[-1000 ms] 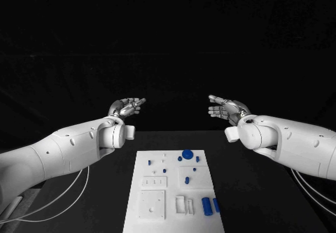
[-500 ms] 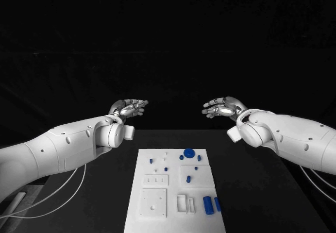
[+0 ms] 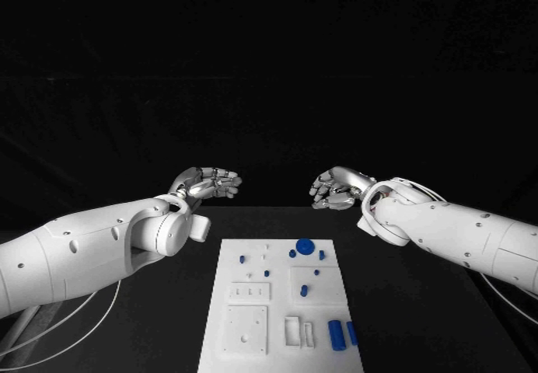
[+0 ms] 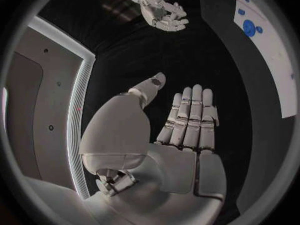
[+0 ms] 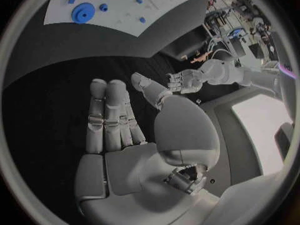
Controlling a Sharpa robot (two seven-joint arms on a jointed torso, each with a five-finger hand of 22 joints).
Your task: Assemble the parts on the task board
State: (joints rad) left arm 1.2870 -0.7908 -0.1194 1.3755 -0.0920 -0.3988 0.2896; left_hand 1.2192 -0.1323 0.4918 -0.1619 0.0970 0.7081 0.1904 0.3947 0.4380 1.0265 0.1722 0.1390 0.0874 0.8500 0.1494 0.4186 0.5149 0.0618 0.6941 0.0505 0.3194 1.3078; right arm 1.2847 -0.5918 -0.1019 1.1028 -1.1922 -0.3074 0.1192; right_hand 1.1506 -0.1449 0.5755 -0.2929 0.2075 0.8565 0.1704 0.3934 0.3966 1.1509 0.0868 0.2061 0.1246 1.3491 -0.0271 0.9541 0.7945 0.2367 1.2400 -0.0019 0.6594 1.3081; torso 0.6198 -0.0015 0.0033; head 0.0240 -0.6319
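Lying in the middle of the black table (image 3: 415,311), the white task board (image 3: 283,311) runs lengthwise from the near edge toward the far side, its long axis pointing away from the robot. Blue parts sit scattered on it: a round disc (image 3: 305,245) at the far end with a small piece (image 3: 322,254) just to its right, a few small pegs (image 3: 267,273) left of centre, one upright piece (image 3: 304,290) in the square plate at the middle, and two longer cylinders (image 3: 337,335) side by side at the near right corner, their long axes running along the board's own.

Neither hand touches any of this. The left hand (image 3: 210,183) hangs beyond the board's far end and to its left; the right hand (image 3: 335,190) hangs beyond the far end and to its right — both raised well above the table, facing each other across the gap. In the wrist views each hand's fingers lie side by side, thumb apart, holding nothing, so both are empty and partly curled.

The relation that matters: every part lies nearer to the robot than either hand, and below it. Judging from this, either hand must come back and down. The right hand looks the better placed for the disc and the near-right cylinders; the left for the small pegs.
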